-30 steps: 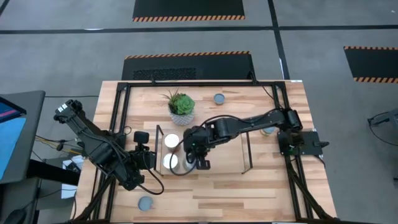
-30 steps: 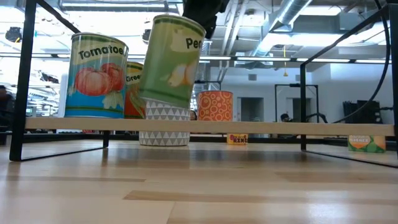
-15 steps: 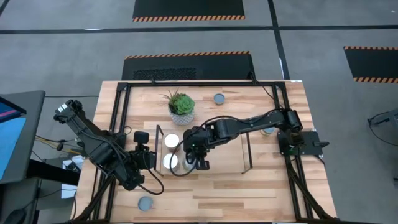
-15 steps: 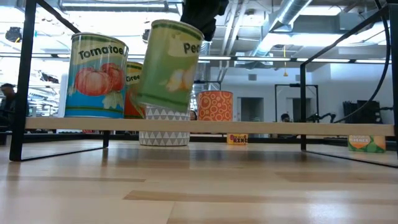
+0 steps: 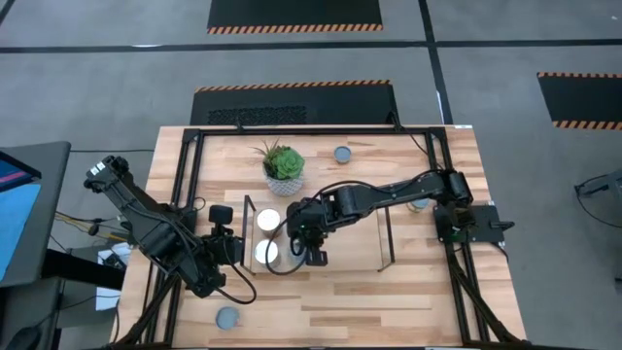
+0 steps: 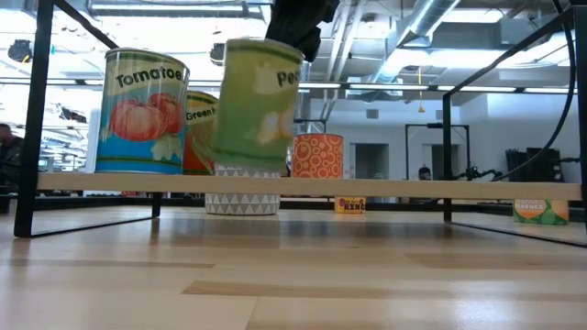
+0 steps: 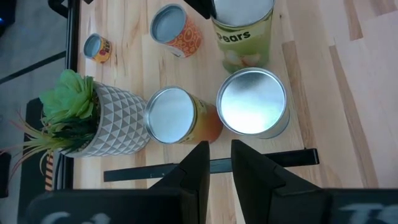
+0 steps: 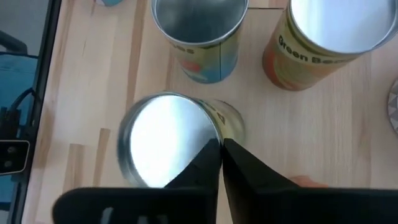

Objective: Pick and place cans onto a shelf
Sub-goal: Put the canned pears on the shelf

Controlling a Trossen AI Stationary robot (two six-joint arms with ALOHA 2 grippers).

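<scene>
Low view: pears can nearly upright on shelf; right gripper above it, grip unclear
Left gripper: fingers slightly apart, holding nothing

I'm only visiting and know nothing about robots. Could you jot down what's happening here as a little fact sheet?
Shelf: light-wood board on the table
Standing on it: tomato can, green beans can
Pears can: roughly upright, at board level
Right gripper: directly over the pears can's top
Left gripper: open, empty, beside the shelf
Plant: behind the shelf
</scene>
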